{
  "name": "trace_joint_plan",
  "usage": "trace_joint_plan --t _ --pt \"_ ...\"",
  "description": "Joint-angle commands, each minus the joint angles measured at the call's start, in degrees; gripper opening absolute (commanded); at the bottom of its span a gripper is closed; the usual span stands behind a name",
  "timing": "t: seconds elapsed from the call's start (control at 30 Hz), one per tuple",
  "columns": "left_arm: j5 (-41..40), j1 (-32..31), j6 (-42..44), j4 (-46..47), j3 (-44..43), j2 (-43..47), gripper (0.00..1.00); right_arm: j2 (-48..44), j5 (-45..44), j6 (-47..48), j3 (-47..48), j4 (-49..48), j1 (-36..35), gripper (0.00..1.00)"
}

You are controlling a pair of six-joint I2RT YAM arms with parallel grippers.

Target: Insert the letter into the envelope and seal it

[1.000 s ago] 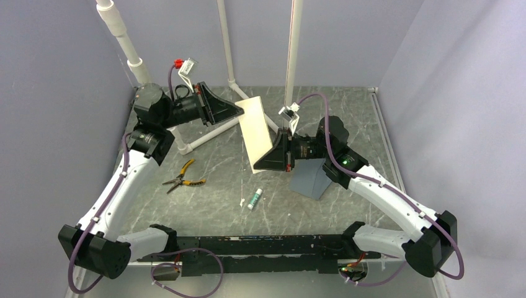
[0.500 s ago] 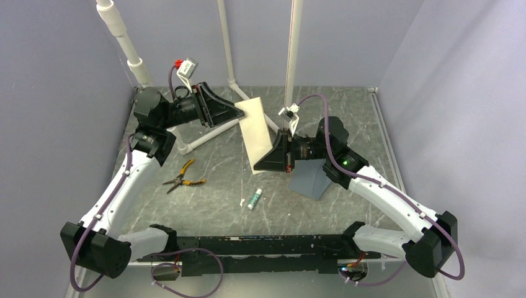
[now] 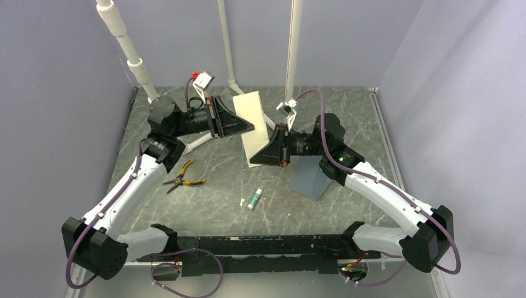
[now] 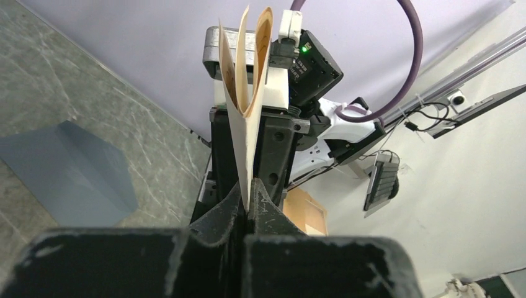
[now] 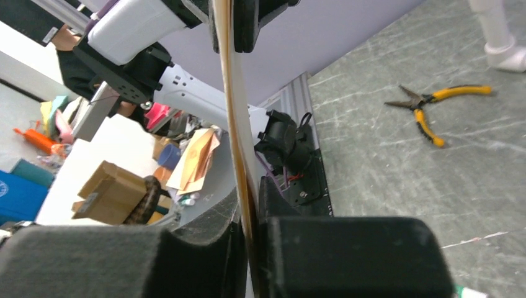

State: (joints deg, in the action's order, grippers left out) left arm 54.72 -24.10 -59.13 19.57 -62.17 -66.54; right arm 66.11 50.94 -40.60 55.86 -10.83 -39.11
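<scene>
The letter (image 3: 255, 118), cream side out, hangs in the air over the middle of the table, folded into three leaves (image 4: 248, 118). My left gripper (image 3: 250, 128) is shut on its left edge, with the paper pinched between the tips (image 4: 248, 200). My right gripper (image 3: 254, 161) is slightly open around the lower end of the letter (image 5: 239, 124), which runs edge-on through the jaws (image 5: 249, 208). The blue-grey envelope (image 3: 310, 177) lies on the table under the right arm, also visible in the left wrist view (image 4: 68, 174).
Yellow-handled pliers (image 3: 183, 177) lie at the left of the table. A small glue stick (image 3: 255, 198) lies near the front middle. White pipes (image 3: 193, 143) run along the table at the back left, and uprights (image 3: 293, 43) stand behind the grippers.
The left gripper opened briefly, moved right and down along the letter's edge, and shut on it again. The right gripper shifted slightly left, still around the letter.
</scene>
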Motion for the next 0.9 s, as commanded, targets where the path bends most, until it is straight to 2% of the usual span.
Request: trace_joint_plan --t 0.0,0.03,0.13,0.3,0.47,0.6,0.67,0.7,0.73,0.87 --pt "0.17 -0.07 4.49 -3.9 -4.75 0.98 0.03 -0.75 -4.04 3.94 5.01 4.34 -0.26 0.25" --pt "0.72 -0.07 4.59 -3.92 -4.78 1.04 0.02 -1.13 -4.85 4.84 5.31 4.93 -0.18 0.32" --pt "3.76 -0.07 4.81 -3.92 -4.92 1.11 0.02 -2.53 -5.85 5.97 5.49 4.01 -0.17 0.4" --pt "9.12 -0.14 5.05 -5.09 -5.28 0.97 0.02 -3.49 -6.55 5.66 6.19 1.19 -0.21 0.42" --pt "9.4 -0.16 7.58 -9.24 -5.46 1.48 0.02 -3.08 -6.61 5.06 6.75 -0.85 -0.13 0.41" --pt "10.27 -0.16 6.59 -7.88 -4.87 0.96 0.02 -2.67 -7.91 3.68 6.9 -2.25 -0.15 0.35" --pt "10.05 -0.16 6.95 -8.68 -5.03 0.69 0.04 -2.66 -9.14 2.25 6.59 -3.29 -0.16 0.14" --pt "9.71 -0.2 7.26 -9.13 -5.14 0.55 0.09 -2.63 -10.07 1.72 6.48 -3.11 -0.14 0.05" --pt "9.24 -0.17 7.58 -9.62 -5.25 0.46 0.14 -2.58 -11.0 1.41 6.54 -2.38 -0.18 0.0" --pt "4.58 -0.16 13.34 -17.37 -6.43 0.74 0.58 -2.9 -19.44 2.6 7.34 7.93 0.49 0.0"
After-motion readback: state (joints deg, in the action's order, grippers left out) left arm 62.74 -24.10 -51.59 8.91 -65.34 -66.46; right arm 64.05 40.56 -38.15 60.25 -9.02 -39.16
